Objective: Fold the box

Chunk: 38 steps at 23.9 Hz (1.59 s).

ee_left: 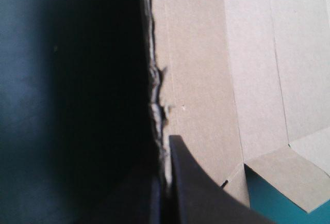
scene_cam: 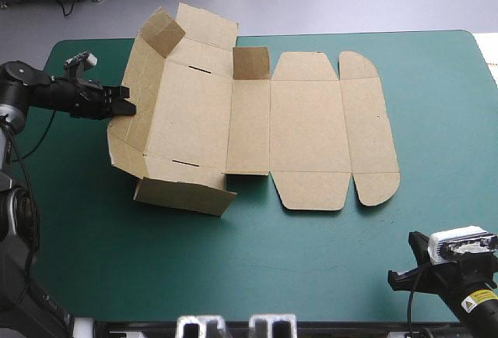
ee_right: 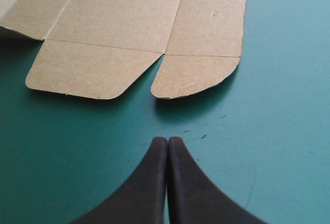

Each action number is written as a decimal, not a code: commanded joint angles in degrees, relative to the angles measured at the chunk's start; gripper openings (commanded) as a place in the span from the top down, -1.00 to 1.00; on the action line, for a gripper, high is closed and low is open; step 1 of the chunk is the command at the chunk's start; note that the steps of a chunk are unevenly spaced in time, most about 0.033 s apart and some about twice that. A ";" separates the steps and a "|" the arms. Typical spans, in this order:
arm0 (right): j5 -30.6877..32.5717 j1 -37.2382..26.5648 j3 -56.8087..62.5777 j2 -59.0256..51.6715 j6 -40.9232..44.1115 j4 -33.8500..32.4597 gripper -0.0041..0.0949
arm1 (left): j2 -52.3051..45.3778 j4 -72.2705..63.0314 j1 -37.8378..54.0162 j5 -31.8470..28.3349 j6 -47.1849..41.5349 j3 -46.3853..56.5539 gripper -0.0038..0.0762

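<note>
The brown box (scene_cam: 303,132) lies on the teal-green cover. Its right panels and rounded flaps are flat, while its left end is partly raised. The left wall (scene_cam: 132,89) tilts up, a corner flap (scene_cam: 162,33) stands at the far left, and a small tab (scene_cam: 251,63) stands upright by the far edge. The near side wall (scene_cam: 183,195) leans outward. My left gripper (scene_cam: 124,106) is shut on the left wall's rough edge (ee_left: 160,105), with the board between its fingers (ee_left: 166,154). My right gripper (scene_cam: 401,277) is held up near the table's front right corner. It is shut (ee_right: 168,141) on nothing, short of the rounded flap (ee_right: 198,74).
Bare teal-green cover (scene_cam: 327,252) runs between the box's near edge and my right gripper. The table's far edge (scene_cam: 350,34) passes just behind the box, and the far-left flaps reach past it.
</note>
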 commanded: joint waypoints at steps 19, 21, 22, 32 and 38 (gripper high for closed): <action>-2.86 -0.18 -1.62 1.07 -3.65 3.59 0.97 | -14.99 41.59 -42.07 -3.68 21.19 -26.65 0.93; -2.86 -0.18 -1.62 1.07 -3.65 4.38 0.97 | -14.99 44.45 -46.07 -3.57 22.71 -25.90 0.93; -2.86 -0.18 -1.73 1.07 -3.81 4.38 0.97 | -14.99 45.82 -47.65 -3.41 23.60 -25.52 0.93; 3.38 -0.18 -11.04 1.07 -8.66 3.74 0.96 | -14.99 65.08 -65.27 -12.30 26.35 -13.88 0.93; 6.39 -0.18 -19.64 1.49 -8.11 1.56 0.96 | -14.99 75.92 -65.95 -25.52 16.17 -2.06 0.93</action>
